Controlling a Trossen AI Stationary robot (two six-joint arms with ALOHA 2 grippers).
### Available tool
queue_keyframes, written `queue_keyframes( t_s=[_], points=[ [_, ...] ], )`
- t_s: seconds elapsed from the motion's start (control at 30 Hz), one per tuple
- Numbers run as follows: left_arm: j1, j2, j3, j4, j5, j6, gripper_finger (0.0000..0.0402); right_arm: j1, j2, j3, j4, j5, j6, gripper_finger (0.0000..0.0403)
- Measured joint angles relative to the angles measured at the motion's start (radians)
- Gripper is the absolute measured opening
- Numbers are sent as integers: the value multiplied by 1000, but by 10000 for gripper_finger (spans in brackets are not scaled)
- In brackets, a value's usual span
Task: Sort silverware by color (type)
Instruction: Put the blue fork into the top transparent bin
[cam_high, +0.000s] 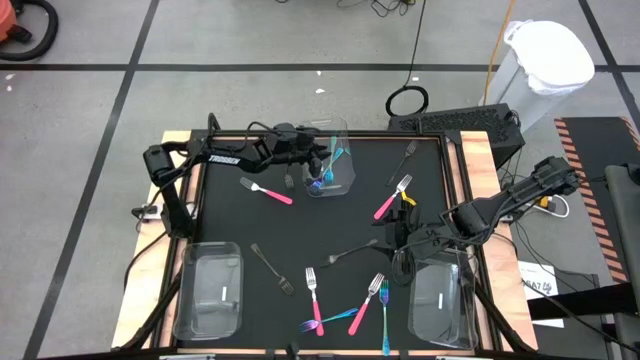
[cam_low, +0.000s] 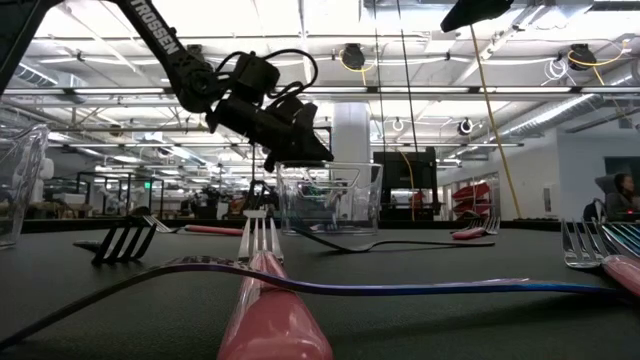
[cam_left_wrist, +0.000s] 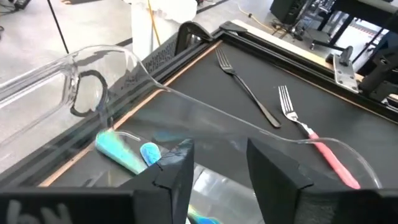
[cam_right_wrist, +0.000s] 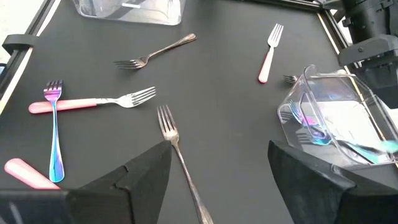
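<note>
- High view: the left tool (cam_high: 322, 158) hangs over the clear bin (cam_high: 348, 182) at the far edge of the table (cam_high: 300, 230), likely because teal pieces are being gathered there; teal silverware (cam_high: 318, 184) lies inside. The right tool (cam_high: 392, 240) sits low over a dark fork (cam_high: 350, 251) near the table's middle, seemingly lined up for the next pick. Pink and teal forks cluster at the near edge, unsorted.
- Low view: the left tool (cam_low: 300, 150) hovers just above that bin's rim, nothing visible in it.
- Left wrist view: its fingers (cam_left_wrist: 175, 174) stand partly apart, empty, over teal handles (cam_left_wrist: 124, 152) in the bin; a drop looks just finished.
- Right wrist view: the right tool's fingers (cam_right_wrist: 146, 174) are spread wide and empty, a dark fork (cam_right_wrist: 177, 149) between them.
</note>
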Motion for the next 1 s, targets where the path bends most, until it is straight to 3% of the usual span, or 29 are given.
queue_keyframes(
  t_s=[0.43,0.73,1.0],
  points=[
    [-64,-77,1,-7,-4,18,157,0,0,0,-7,0,3,265],
    [-245,-240,1,-228,3,102,157,0,1,0,-55,0,60,265],
    [-435,-265,1,-375,6,140,157,0,11,0,-29,2,62,265]
  ],
)
